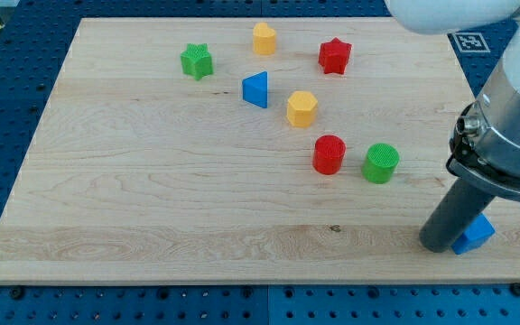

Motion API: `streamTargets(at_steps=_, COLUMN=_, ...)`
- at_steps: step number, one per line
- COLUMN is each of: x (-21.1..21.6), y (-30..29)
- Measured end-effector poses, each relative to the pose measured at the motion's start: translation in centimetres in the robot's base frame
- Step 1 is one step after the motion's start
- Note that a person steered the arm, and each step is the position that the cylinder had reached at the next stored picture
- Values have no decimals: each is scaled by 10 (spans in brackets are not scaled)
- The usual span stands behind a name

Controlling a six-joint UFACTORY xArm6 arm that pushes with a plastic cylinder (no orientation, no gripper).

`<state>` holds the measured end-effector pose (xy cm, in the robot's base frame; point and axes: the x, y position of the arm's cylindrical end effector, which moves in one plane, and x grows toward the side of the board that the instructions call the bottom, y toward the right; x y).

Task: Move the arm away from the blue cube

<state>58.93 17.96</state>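
The blue cube (475,234) lies near the board's lower right corner, partly hidden behind my rod. My tip (439,245) rests on the board touching the cube's left side. The other blocks lie further up and left: a green cylinder (381,162), a red cylinder (329,154), a yellow hexagonal block (301,108), a blue triangular block (256,89), a red star (334,56), a yellow heart-shaped block (264,39) and a green star (197,61).
The wooden board (152,199) lies on a blue perforated table. The board's right edge and bottom edge run close to the tip. The arm's grey and white body (513,108) fills the view's upper right.
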Motion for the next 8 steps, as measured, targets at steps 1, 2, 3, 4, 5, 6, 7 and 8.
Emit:
streamTargets(at_steps=1, x=1, y=-12)
streamTargets(at_steps=2, x=1, y=-25)
streamTargets(at_steps=3, x=1, y=-41)
streamTargets(at_steps=4, x=1, y=-57)
streamTargets(at_steps=5, x=2, y=-72)
streamTargets(at_steps=6, x=3, y=-85)
streamTargets(at_steps=7, x=5, y=-99)
streamTargets(at_steps=8, x=6, y=-107)
